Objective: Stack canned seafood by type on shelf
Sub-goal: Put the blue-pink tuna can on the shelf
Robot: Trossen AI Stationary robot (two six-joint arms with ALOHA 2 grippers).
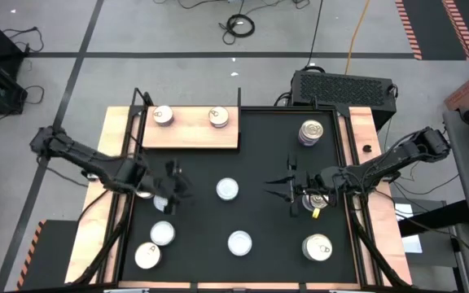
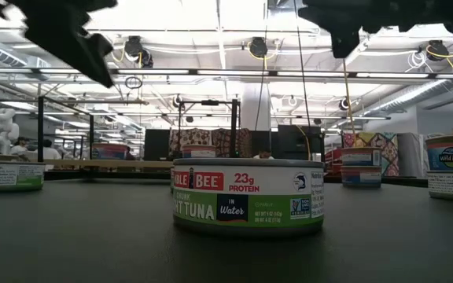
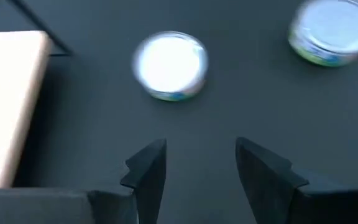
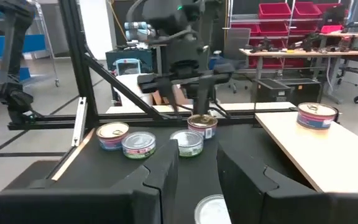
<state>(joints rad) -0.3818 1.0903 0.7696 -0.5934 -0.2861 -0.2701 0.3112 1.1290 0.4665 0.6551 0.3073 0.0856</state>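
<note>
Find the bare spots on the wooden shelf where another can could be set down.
The shelf is bare between its two cans and along its front edge. Both cans crowd the back edge.

Probably a robotics lab: red parts bins (image 4: 277, 14), workbench (image 4: 303, 55), taped concrete floor (image 1: 177, 37).

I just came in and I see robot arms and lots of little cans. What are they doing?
The robot is sorting tins of fish onto a wooden shelf. Two tins already sit on it, side by side, not stacked. The rest are spread over the black mat. The left gripper is open and empty above the mat, with a silver-topped tin ahead of it. The right gripper hovers over the mat's right side, holding nothing.
</note>
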